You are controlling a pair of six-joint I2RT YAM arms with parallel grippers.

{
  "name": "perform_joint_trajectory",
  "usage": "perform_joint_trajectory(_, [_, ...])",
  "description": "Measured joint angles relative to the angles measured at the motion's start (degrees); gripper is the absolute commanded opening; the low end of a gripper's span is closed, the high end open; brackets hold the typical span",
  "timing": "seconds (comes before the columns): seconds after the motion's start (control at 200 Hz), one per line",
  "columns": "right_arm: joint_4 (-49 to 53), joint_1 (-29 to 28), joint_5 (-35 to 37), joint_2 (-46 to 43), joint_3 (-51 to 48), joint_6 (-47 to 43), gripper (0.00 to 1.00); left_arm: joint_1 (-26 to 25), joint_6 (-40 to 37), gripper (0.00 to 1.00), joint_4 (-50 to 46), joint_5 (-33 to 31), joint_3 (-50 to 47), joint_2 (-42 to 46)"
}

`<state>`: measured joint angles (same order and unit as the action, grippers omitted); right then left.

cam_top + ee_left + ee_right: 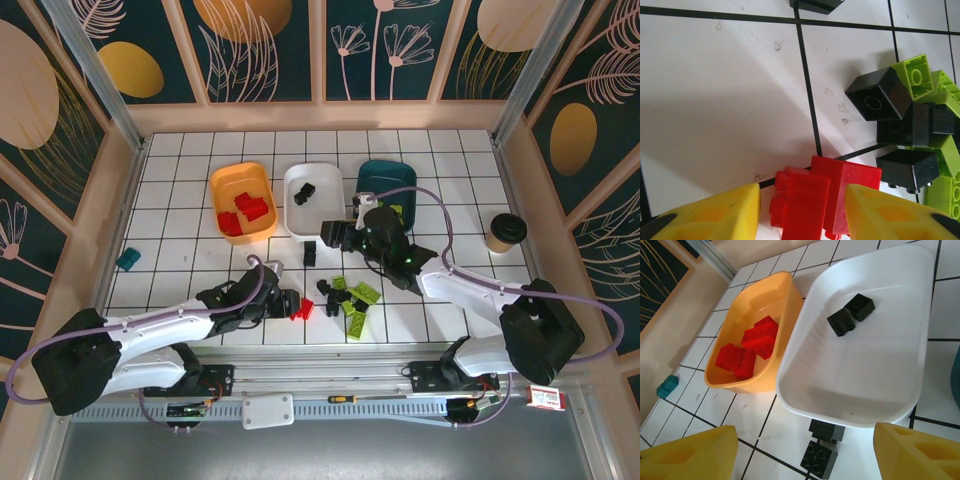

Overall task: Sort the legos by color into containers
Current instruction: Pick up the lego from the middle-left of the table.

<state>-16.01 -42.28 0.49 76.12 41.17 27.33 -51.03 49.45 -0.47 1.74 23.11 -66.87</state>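
1. The orange tray (240, 178) is the leftmost of three set in a row towards the table's far edge. It holds a handful of red bricks (245, 210), tumbled together.
2. The white tray (880, 390) sits just beside it in the middle of the row. Two black bricks (850, 314) lie inside, touching each other near its far end.
3. The dark teal tray (385, 172) is on the right of the row. The right arm crosses it, so I cannot tell what is inside.
4. A heap of lime green and black bricks (350, 295) lies near the middle of the table's near edge, with studs and hollow undersides facing every way. Two loose black pieces (822, 452) lie just in front of the white tray.
5. A red pair (815, 200), joined offset, lies just left of the heap. The left gripper (802, 192) is down over it with a yellow finger on each side. One finger is against the plastic and a sliver of table shows at the other, so the jaws are not clamped.
6. The right gripper (805, 440) hangs over the white tray's near rim, jaws wide apart with nothing held.
7. The table (180, 230) is white tile with black grid lines. A small teal block (128, 259) lies near its left edge and a lidded paper cup (505, 232) near its right edge.
8. The walls are dark teal panels with pale flower outlines and gold ovals, set in light wooden frames.
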Motion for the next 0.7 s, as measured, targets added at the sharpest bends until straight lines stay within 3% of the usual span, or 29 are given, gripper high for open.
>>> perform_joint_trajectory(0.45, [0.9,0.79,0.66,-1.6,-0.83,0.02,0.72,0.0,0.83,0.18,1.92,0.7,-1.55,-1.62])
perform_joint_trajectory(0.701, [1.38,1.09,1.27,-3.26,-0.85,0.02,0.72,2.14,-1.03,0.1,-8.09,-7.69,3.82,4.96])
